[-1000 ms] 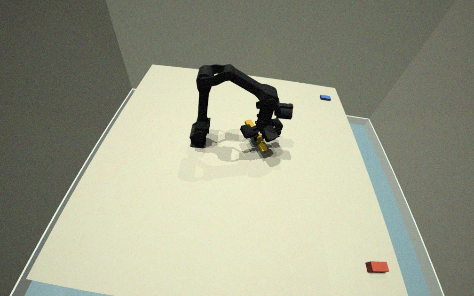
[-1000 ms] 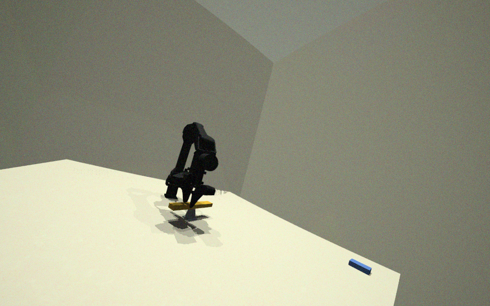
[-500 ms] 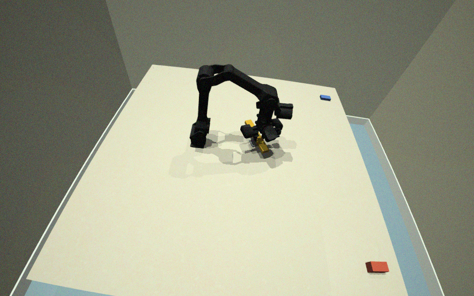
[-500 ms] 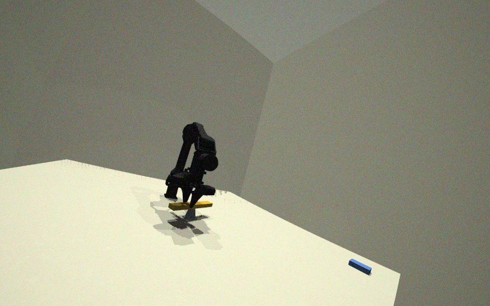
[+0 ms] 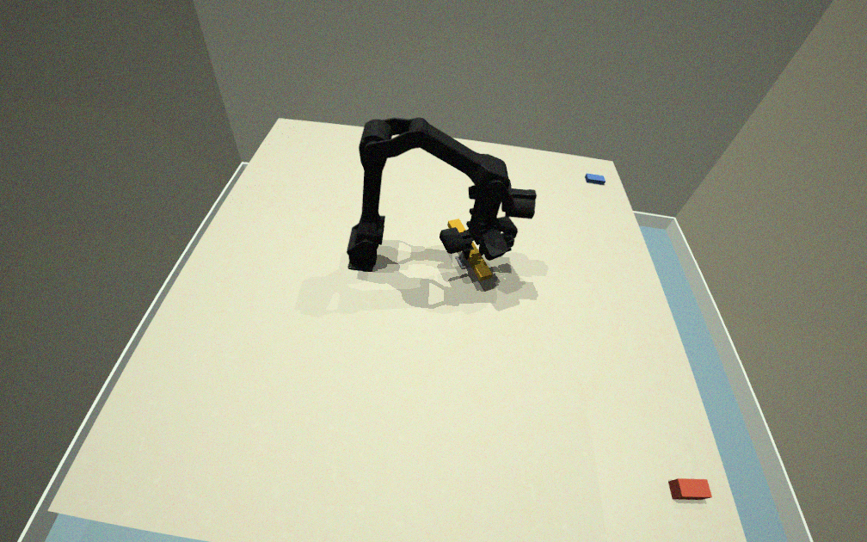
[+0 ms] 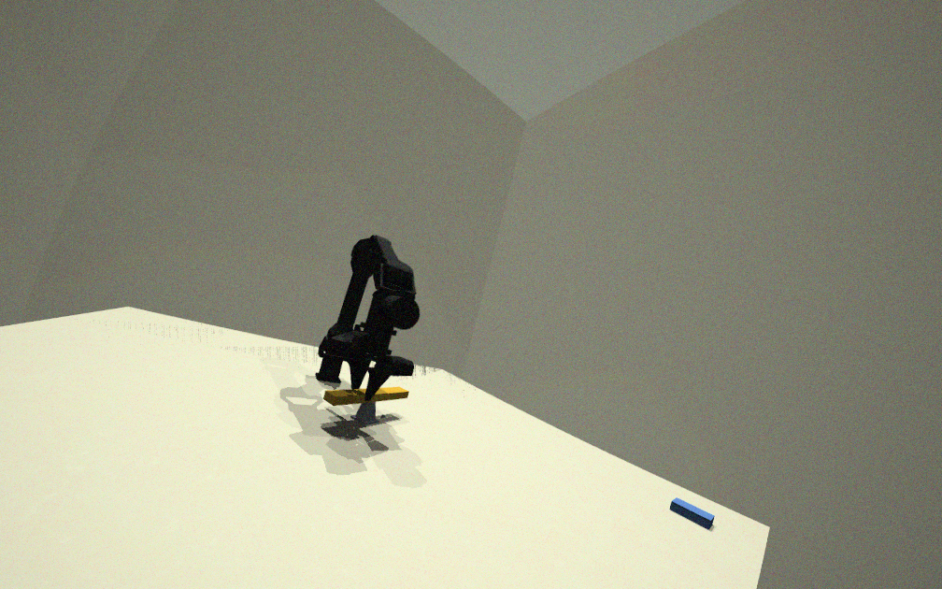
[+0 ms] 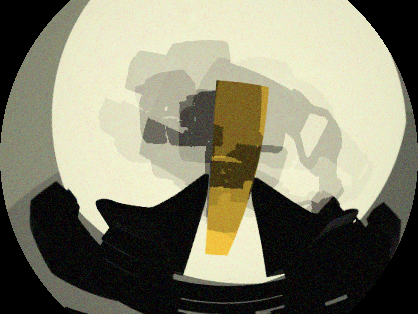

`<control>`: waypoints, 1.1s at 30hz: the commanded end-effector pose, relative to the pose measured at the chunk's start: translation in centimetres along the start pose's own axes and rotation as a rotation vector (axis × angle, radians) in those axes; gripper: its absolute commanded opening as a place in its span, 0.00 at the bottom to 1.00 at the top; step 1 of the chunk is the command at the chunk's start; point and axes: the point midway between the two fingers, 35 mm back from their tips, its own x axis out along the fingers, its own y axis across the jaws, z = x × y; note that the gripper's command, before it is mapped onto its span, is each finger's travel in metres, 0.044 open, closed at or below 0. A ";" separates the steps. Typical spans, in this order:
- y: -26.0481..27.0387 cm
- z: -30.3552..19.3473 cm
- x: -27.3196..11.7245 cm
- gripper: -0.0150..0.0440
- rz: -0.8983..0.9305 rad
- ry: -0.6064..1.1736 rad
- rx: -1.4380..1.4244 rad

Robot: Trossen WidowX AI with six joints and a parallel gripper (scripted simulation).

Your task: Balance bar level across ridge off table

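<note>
One yellow bar (image 5: 482,269) (image 6: 392,394) (image 7: 240,110) lies across the grey ridge (image 5: 460,261) (image 6: 365,411), both its ends above the table (image 5: 384,383) (image 6: 173,486) (image 7: 300,40); from here I can't judge whether it is truly level. My gripper (image 5: 468,252) (image 6: 363,393) (image 7: 230,180) is partly open, its fingers astride the bar's middle with slight gaps beside it, holding nothing. Well apart, I see a blue block (image 5: 595,179) (image 6: 692,512) and a red block (image 5: 690,489) near the table's edges.
</note>
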 end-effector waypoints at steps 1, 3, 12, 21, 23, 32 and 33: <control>0.0 0.0 0.0 0.57 0.000 0.000 0.000; 0.0 0.0 0.0 0.57 0.000 0.000 0.000; 0.0 0.0 0.0 0.79 0.000 0.000 0.000; 0.1 0.1 -0.8 1.00 0.000 0.000 0.000; 0.4 0.2 -3.1 1.00 0.000 0.000 0.000; 0.0 0.0 -10.0 1.00 0.000 0.000 0.000; 0.0 0.0 -10.0 1.00 0.000 0.000 0.000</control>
